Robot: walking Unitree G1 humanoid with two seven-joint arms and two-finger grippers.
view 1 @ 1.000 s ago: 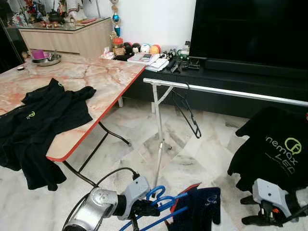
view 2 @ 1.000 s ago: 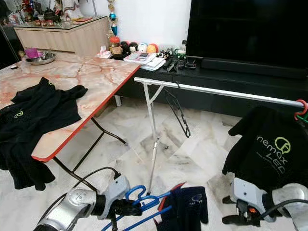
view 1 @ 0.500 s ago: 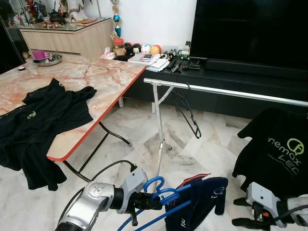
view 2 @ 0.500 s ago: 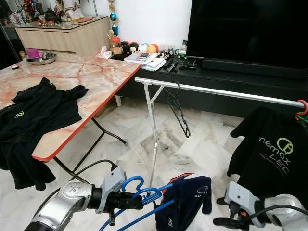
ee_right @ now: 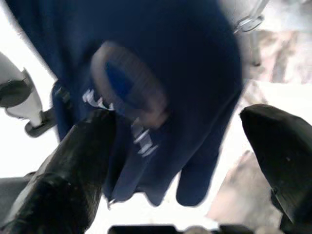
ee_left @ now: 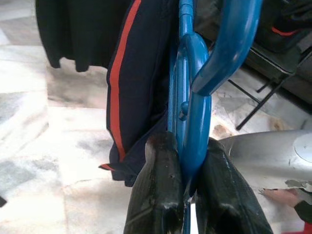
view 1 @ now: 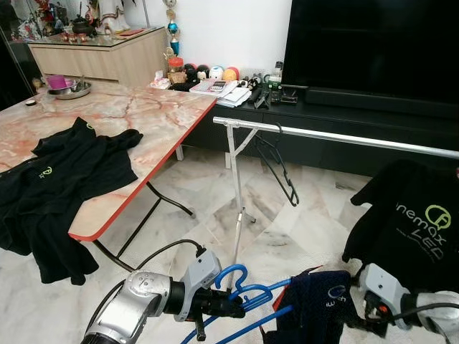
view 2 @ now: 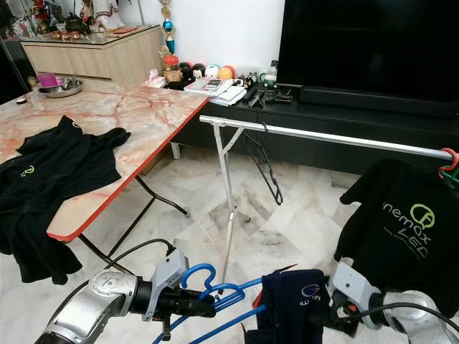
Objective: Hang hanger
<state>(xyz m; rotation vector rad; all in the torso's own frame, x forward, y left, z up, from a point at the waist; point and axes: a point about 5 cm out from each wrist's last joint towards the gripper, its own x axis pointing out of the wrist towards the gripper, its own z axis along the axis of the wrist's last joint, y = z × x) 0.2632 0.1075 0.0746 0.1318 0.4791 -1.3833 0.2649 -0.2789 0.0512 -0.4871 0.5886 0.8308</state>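
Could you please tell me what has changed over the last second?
The right end effector, open, has moved in toward the navy garment on the blue hanger, which has swung to the robot's right. The left end effector stays shut on the hanger. The rail, black hanger and table are unchanged.

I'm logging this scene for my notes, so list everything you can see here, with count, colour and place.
Blue hanger: one, blue, low in front, carrying the navy garment.
Navy garment: one, navy with orange-red stripe, on the blue hanger.
Clothes rail: one, silver, standing before the TV unit.
Black hanger: one, black, empty, hooked on the rail's left end.
Black printed shirt: one, black, hanging at the rail's right end.
Black clothes: a pile, black, on the marble table.
Marble table: one, pinkish with red edge, left.
TV: one, black, at the back.
Metal bowl: one, silver, far table corner.
Left end effector: shut on the blue hanger.
Right end effector: open, at the navy garment.
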